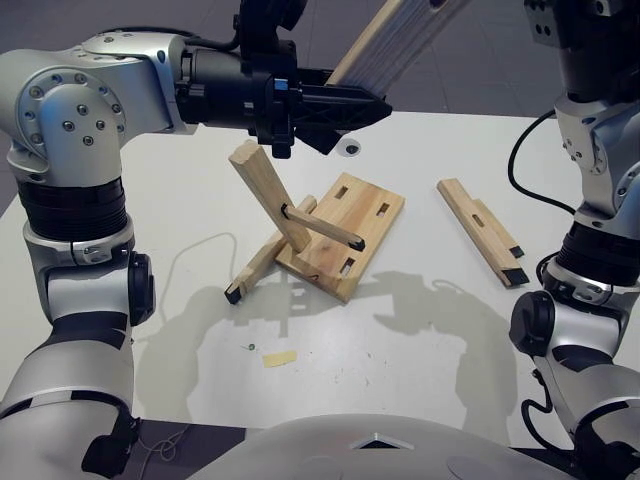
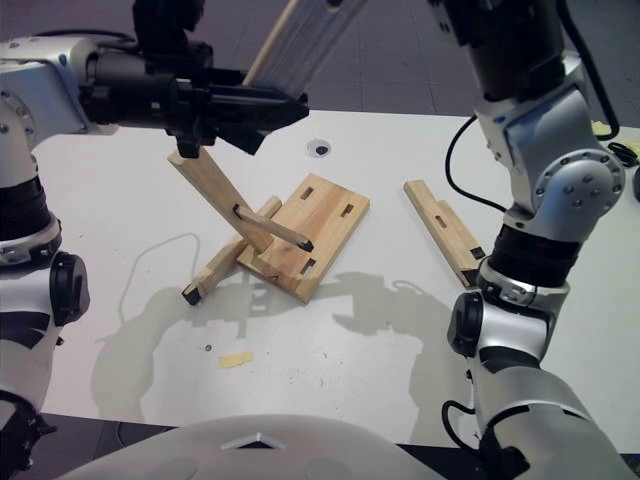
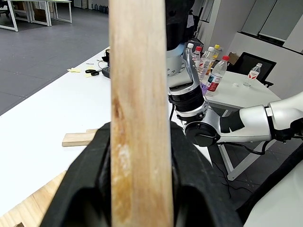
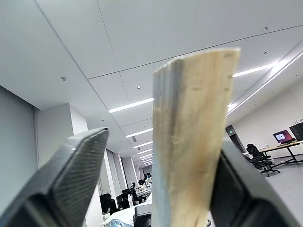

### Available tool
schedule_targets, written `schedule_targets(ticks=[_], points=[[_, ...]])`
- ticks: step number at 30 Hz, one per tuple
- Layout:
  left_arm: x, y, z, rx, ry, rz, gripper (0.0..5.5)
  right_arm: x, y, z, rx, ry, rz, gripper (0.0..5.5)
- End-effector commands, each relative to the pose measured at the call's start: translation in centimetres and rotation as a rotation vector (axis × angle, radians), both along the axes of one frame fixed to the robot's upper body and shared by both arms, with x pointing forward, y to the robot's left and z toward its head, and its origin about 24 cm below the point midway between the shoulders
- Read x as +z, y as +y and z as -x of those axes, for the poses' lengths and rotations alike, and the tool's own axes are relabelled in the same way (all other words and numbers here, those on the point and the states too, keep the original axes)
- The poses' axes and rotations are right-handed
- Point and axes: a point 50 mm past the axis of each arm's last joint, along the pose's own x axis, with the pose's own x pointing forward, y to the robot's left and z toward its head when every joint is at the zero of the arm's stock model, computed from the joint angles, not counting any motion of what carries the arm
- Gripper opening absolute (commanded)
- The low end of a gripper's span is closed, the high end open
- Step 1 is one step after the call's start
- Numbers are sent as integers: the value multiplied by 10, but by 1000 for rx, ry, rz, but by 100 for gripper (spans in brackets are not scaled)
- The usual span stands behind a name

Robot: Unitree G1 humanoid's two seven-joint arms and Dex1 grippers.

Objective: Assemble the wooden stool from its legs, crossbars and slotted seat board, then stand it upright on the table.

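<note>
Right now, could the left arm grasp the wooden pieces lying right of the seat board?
Probably not: the left gripper has its fingers shut on a raised leg, and those pieces lie beyond the seat board.

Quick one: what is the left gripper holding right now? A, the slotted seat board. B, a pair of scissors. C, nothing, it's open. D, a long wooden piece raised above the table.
D: the left gripper is shut on a long wooden piece that angles up above the table, while the slotted seat board lies on the tabletop.
</note>
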Motion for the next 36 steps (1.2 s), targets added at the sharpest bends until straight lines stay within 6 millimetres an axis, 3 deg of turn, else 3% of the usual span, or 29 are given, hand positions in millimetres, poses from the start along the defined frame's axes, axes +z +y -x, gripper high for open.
schedule_targets(ticks=[1, 9, 21, 22, 31, 36], points=[[1, 1, 1, -6, -4, 0, 103, 0, 2, 7, 56, -13, -9, 253], [4, -2, 6, -120, 46, 24, 103, -5, 2, 16, 63, -10, -2, 110], [4, 0, 5, -91, 26, 32, 103, -14, 4, 15, -29, 24, -20, 106], [4, 0, 4, -76, 23, 36, 140, -15, 4, 16, -33, 26, -21, 106], [22, 16, -12, 110, -1, 198, 298, -20, -3, 13, -144, 71, -60, 104], [55, 37, -14, 221, -68, 400, 375, -27, -15, 13, -236, 105, -85, 104]])
